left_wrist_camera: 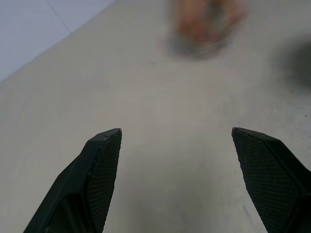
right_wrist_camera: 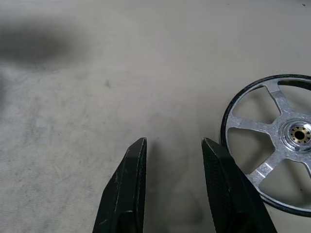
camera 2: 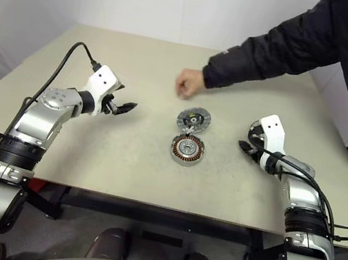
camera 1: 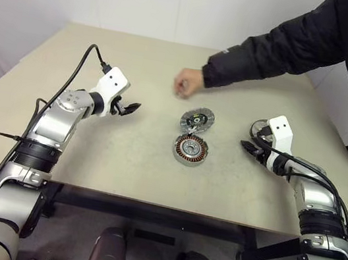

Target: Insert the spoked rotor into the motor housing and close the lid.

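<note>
Pale beige desk against a white wall, seen from the robot's head, with both arms reaching over it.

The motor housing lies flat near the middle of the desk, open side up, so its ring of reddish copper windings and silver hub face the ceiling. That pose probably leaves it ready to take the rotor from above. Nothing sits inside it yet.

Just behind the housing, nearly touching it, lies a round disc part with a silvery grey rim and a dark centre, slightly tilted. It may be the lid, but this cannot be told for sure.

Further behind the housing, a person's hand in a dark sleeve moves over the desk, fingers curled. It touches neither part.

The spoked rotor, a silver wheel with a black rim and a brass centre, lies flat on the desk. It appears in the right wrist view, just beside one finger of the right pincer. Whether they touch cannot be told.

The right pincer hovers low to the right of the housing, well apart from it. Its jaws stand partly apart and grasp nothing; bare desk lies between them. Its place beside the rotor suggests a pickup is still to be lined up.

The left pincer hangs to the left of the housing, well apart, angled toward it. Its jaws are spread wide and released, with nothing between them, likely waiting to steady the housing.
</note>
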Robot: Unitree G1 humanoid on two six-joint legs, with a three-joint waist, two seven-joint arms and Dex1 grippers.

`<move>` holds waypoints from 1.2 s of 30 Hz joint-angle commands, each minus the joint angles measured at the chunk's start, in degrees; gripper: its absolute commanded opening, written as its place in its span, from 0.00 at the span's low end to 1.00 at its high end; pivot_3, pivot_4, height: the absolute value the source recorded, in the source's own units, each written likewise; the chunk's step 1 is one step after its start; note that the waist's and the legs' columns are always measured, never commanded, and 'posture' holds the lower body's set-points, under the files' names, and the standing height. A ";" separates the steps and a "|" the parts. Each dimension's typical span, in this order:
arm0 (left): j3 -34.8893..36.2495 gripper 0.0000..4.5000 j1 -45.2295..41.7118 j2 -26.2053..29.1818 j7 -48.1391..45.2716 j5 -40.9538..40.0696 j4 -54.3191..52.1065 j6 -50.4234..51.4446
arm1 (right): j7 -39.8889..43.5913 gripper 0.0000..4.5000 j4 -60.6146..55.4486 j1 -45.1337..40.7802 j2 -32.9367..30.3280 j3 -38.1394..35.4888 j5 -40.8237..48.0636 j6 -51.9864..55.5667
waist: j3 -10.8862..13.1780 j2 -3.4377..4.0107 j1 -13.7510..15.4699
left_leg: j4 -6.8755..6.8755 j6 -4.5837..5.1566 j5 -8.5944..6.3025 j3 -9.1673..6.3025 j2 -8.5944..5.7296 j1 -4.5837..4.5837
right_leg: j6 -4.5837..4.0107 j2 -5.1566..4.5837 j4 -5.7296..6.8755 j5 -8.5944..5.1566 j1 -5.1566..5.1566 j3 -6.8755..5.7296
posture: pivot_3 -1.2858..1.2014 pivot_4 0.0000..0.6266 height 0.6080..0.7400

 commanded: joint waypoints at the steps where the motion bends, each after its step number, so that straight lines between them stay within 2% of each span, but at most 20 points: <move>1: 0.56 0.85 -1.16 0.34 0.27 0.16 -0.26 -1.26 | 0.54 0.44 -2.90 0.17 -1.12 -1.64 1.28 0.03 | 0.00 0.00 0.00 | 0.00 0.00 0.00 0.00 0.00 0.00 | 0.00 0.00 0.00 0.00 0.00 0.00 | 0.52 0.00 1.00; 16: 0.23 0.85 -1.80 0.22 -0.19 0.37 0.41 -1.77 | 0.67 0.44 -4.74 1.94 -1.48 -2.37 2.39 1.19 | 0.00 0.00 0.00 | 0.00 0.00 0.00 0.00 0.00 0.00 | 0.00 0.00 -0.01 0.00 0.00 0.00 | 0.52 0.00 1.00; 20: 0.24 0.85 -1.70 0.38 -0.33 0.37 0.42 -1.80 | 4.53 0.44 -10.79 5.45 -2.23 -1.57 4.78 3.97 | 0.00 0.00 0.07 | -0.02 0.00 0.00 0.00 0.01 0.00 | 0.00 0.00 -0.02 0.00 0.00 0.00 | 0.52 0.00 1.00; 27: 0.17 0.85 -1.84 0.22 -0.34 0.42 0.60 -1.89 | 4.60 0.44 -17.50 8.30 0.02 0.72 5.64 7.83 | 0.00 0.00 -0.02 | -0.03 0.02 -0.01 0.00 0.00 0.04 | 0.01 0.00 -0.03 0.00 0.01 0.01 | 0.52 0.00 1.00; 36: 0.46 0.85 -1.40 0.61 -0.30 0.31 0.02 -1.81 | 3.43 0.44 -12.91 5.90 1.91 2.49 3.49 6.35 | 0.00 0.00 0.04 | -0.06 0.01 -0.01 0.00 -0.02 0.07 | 0.01 -0.01 -0.04 0.00 0.03 0.02 | 0.52 0.00 1.00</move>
